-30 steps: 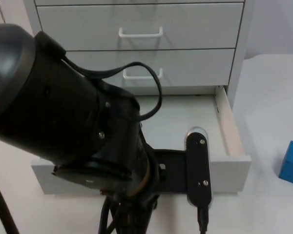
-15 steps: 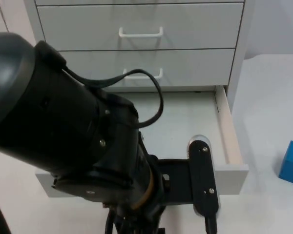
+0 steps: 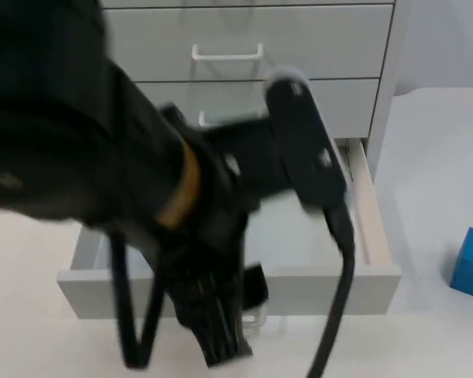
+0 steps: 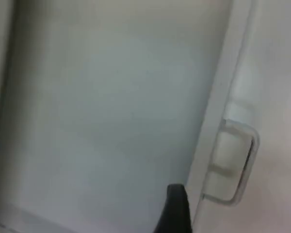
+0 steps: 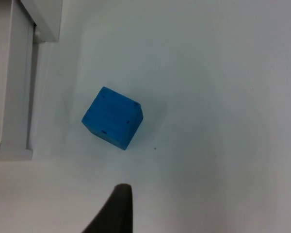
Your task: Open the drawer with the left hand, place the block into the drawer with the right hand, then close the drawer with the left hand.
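The bottom drawer (image 3: 323,285) of the grey cabinet stands pulled out, its bare floor (image 4: 111,111) showing. My left gripper (image 3: 229,315) hangs over the drawer's front edge, open. The white handle (image 4: 231,167) lies free beside its black fingertip (image 4: 174,211). The blue block (image 3: 470,264) rests on the white table to the right of the drawer. In the right wrist view the block (image 5: 112,118) sits alone below my open right gripper, one black fingertip (image 5: 117,208) short of it. That arm waits above the table.
Two shut upper drawers with white handles (image 3: 227,53) rise behind the open one. The left arm's bulk (image 3: 102,157) covers the left half of the drawer. The drawer's pale side rail (image 3: 368,205) stands between its inside and the block.
The left gripper has let go of the handle and opened. The left arm has swung up and back over the drawer. The drawer slid out a little further, then stopped.
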### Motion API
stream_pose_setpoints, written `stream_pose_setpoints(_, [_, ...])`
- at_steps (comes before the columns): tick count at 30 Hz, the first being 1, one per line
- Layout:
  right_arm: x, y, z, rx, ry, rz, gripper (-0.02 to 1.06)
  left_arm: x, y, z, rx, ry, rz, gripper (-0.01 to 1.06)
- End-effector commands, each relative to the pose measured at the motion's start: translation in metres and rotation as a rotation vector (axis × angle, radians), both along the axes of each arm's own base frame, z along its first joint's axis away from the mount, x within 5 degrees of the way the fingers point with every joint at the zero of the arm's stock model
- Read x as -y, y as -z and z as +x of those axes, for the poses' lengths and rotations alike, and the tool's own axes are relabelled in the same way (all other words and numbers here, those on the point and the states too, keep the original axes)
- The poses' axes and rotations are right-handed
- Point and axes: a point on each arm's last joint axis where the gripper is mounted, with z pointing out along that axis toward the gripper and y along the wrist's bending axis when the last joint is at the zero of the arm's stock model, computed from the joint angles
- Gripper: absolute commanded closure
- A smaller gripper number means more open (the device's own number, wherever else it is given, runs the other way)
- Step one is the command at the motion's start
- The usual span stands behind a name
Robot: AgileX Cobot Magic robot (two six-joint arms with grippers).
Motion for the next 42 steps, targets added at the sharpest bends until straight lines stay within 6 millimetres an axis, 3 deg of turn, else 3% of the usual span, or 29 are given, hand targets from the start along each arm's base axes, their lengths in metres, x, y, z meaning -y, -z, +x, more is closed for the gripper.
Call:
stream_pose_setpoints(1, [0.001, -0.002, 0.001, 0.014, 0.003, -0.004, -0.01, -0.01, -0.027, -0.01, 0.007, -0.039, -0.083, 0.38])
stream_pose_setpoints(9, [0.001, -0.002, 0.001, 0.014, 0.003, -0.004, -0.01, -0.035, -0.057, -0.011, 0.03, -0.131, -0.168, 0.38])
stream_pose_setpoints(16, [0.001, -0.002, 0.001, 0.014, 0.005, -0.002, -0.01, -0.081, -0.076, 0.01, -0.011, -0.391, -0.299, 0.38])
stream_pose_setpoints(18, [0.001, -0.002, 0.001, 0.014, 0.005, -0.002, -0.01, -0.087, -0.08, 0.01, -0.017, -0.416, -0.329, 0.38])
stream_pose_setpoints(23, [0.0, -0.002, 0.001, 0.012, 0.005, 0.0, -0.01, -0.131, -0.101, 0.011, -0.009, -0.602, -0.45, 0.38])
stream_pose_setpoints(30, [0.0, -0.002, 0.0, 0.009, 0.005, 0.002, -0.01, -0.169, -0.111, 0.007, 0.012, -0.791, -0.483, 0.38])
stream_pose_setpoints(35, [0.0, -0.002, 0.0, 0.009, 0.005, 0.005, -0.01, -0.201, -0.122, -0.002, 0.042, -0.987, -0.6, 0.38])
stream_pose_setpoints(42, [0.0, -0.002, 0.0, 0.009, 0.003, 0.012, -0.01, -0.22, -0.114, -0.009, 0.044, -1.097, -0.637, 0.38])
